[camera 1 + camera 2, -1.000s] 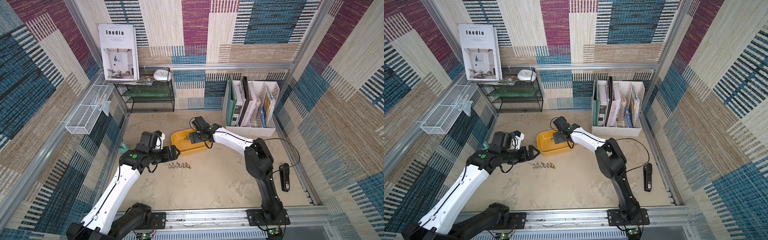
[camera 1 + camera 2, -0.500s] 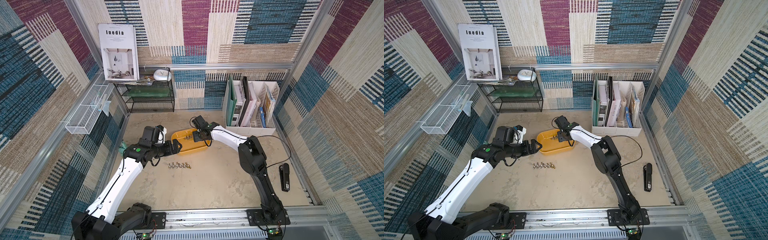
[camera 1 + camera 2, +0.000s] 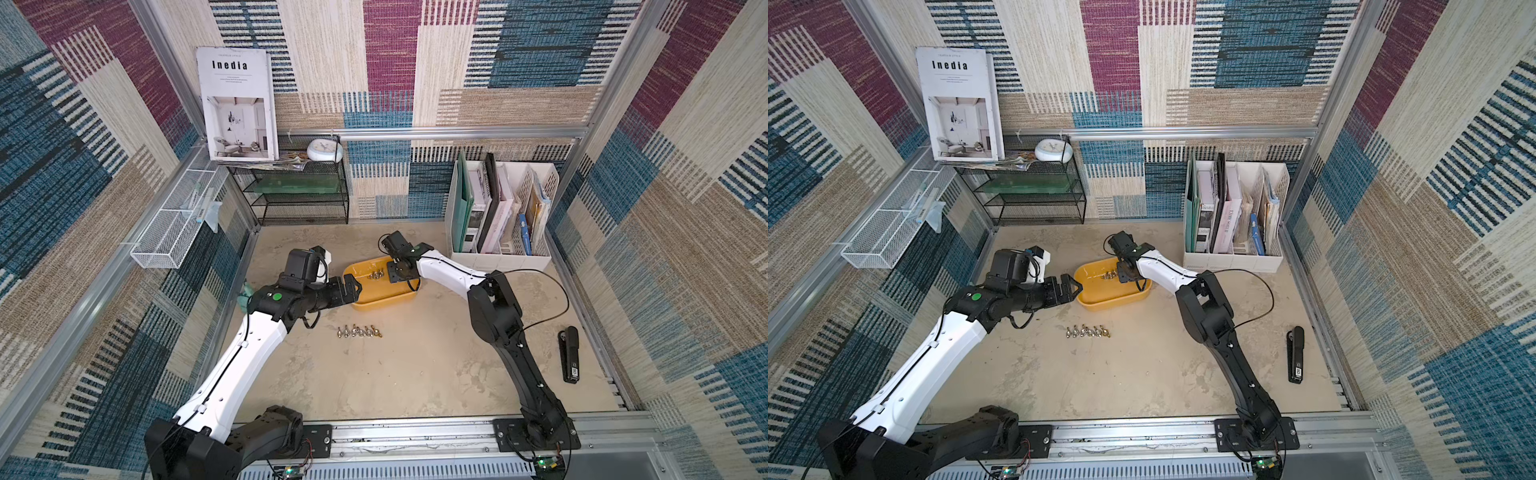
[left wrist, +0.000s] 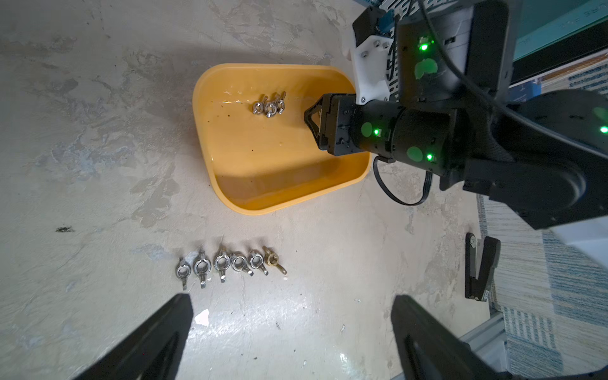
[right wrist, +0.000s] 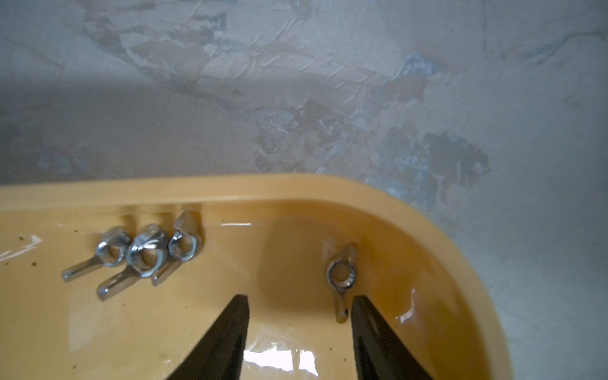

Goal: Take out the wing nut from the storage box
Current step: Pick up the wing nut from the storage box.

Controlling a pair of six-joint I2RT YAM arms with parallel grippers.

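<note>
**bolt_fan:** where's the yellow storage box [image 3: 386,305] sitting, and what's in it?

**rigwatcher:** It's toward the back of the table [image 3: 415,374], about midway across, and you can see it in both top views. The right wrist view shows four nuts inside. There's a clump of three wing nuts [image 5: 144,256] touching each other by the far wall. Then there's a lone wing nut [image 5: 342,273] lying flat near a rounded corner.

**bolt_fan:** right gripper got one?

**rigwatcher:** Nope. The right gripper [image 5: 298,299] is down inside the box with its jaws partly apart and just bare yellow floor between them. The lone wing nut sits a bit past one fingertip [image 5: 367,319], with its near wing right beside that finger's inner edge. Can't tell if they actually touch. The clump is off to the other side, clear of both fingers.

**bolt_fan:** and the left one?

**rigwatcher:** The left gripper [image 3: 355,286] hangs right by the box's left end, jaws spread wide, holding nothing. Its wrist camera looks down on a row of six wing nuts [image 4: 230,263] on the table in front of the box. Five are silver and one at the end is brass-coloured, all lined up side by side and most of them touching. Also a black stapler [image 3: 569,353] lies well off to the right, near the table edge.
</note>
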